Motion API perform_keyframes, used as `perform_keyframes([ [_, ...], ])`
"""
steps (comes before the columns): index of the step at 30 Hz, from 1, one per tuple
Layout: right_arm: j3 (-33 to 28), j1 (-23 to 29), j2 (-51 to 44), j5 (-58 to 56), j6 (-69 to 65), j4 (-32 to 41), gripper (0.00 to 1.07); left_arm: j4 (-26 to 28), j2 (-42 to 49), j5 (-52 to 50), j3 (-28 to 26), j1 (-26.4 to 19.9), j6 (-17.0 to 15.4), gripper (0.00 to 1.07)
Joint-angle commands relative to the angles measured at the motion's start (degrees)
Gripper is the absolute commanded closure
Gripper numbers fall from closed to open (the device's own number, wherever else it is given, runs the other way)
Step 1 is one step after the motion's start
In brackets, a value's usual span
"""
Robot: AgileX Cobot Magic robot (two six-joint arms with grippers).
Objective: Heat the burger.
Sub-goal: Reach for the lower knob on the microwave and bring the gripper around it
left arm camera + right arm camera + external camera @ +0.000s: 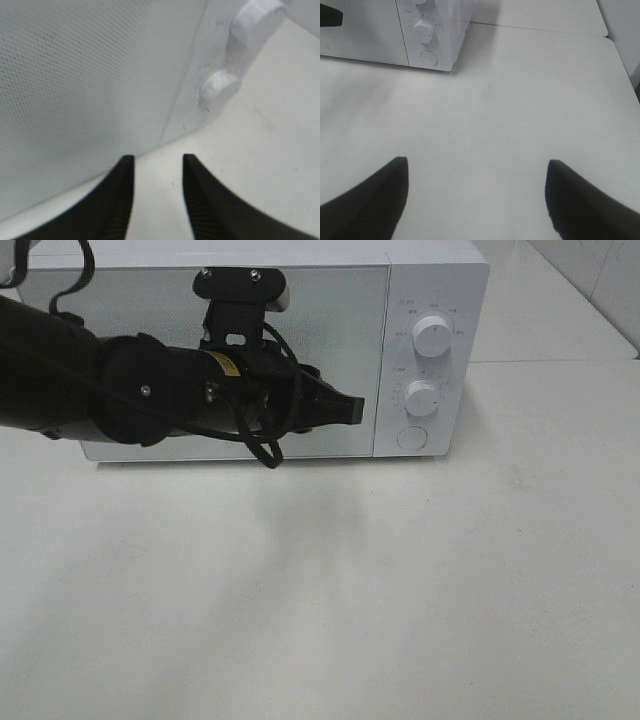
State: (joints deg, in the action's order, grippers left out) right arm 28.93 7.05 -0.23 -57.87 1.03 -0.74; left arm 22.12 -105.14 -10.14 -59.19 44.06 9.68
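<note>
Hovering close to the closed door (330, 340) of the microwave (440, 280), near the seam beside the control panel, the left gripper (157, 156) is showing a modest gap between its jaws with nothing in it. The right gripper (477, 160) is hanging over bare counter (400, 590), well apart from the oven, jaws spread wide and empty.

The burger is not showing in any view. The counter is carrying nothing but the oven, and the door's fine mesh is hiding whatever may be inside, so I cannot tell where it is sitting.

Going by the task alone, a burger is likely to be handling as a light, soft stack of loose layers. These squash under pressure and slide on each other if tipped. A gentle hold low on its sides, bracing the layers together, is looking safest.

Which way it is facing, and how its axis is lying, cannot be told. A stack like this should be travelling upright.
</note>
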Motion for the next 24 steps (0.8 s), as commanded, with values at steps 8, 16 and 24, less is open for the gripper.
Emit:
perform_keyframes([
  [8, -0.17, -0.34, -1.55, 0.86, 0.06, -0.06, 0.33, 0.46, 5.33, 21.26, 0.23, 0.29, 0.69, 0.07],
  [16, -0.17, -0.34, -1.55, 0.86, -0.06, -0.06, 0.33, -0.52, 8.54, 37.7, 0.23, 0.29, 0.69, 0.07],
  [24, -0.17, -0.34, -1.55, 0.86, -0.29, -0.06, 0.33, -4.53, 13.52, 53.4, 0.23, 0.17, 0.06, 0.08],
])
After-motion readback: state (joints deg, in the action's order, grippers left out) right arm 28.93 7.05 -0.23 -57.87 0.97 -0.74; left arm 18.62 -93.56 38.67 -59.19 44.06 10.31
